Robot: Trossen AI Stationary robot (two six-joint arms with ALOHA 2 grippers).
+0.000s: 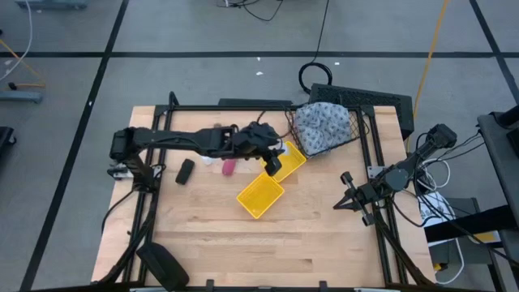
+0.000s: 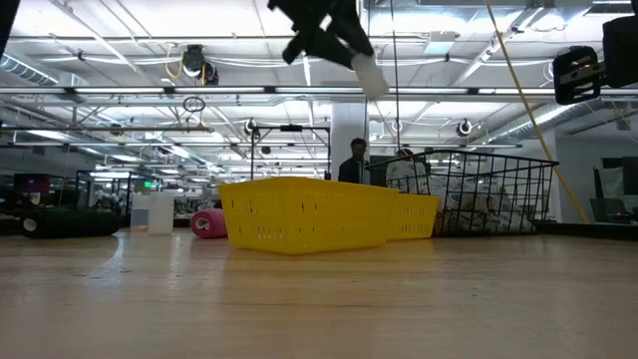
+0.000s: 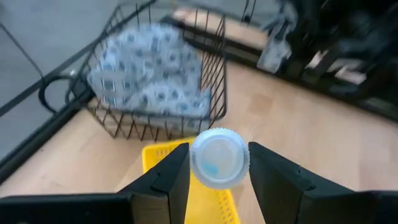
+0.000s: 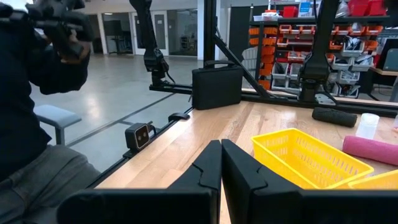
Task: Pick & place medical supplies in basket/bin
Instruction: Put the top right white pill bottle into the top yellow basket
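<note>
Left pincer (image 3: 217,171) gripping small white round-capped bottle (image 3: 219,157), above yellow bin (image 1: 261,195)

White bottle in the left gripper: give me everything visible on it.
The white bottle is small and round, plastic by the look, with a ribbed white cap facing the wrist camera and a faint blue mark on it. The left gripper holds it between both fingers, up in the air above the yellow bin, near the wire basket with the patterned cloth bundle. In the low view it hangs tilted. Nothing but the fingers touches it.
</note>
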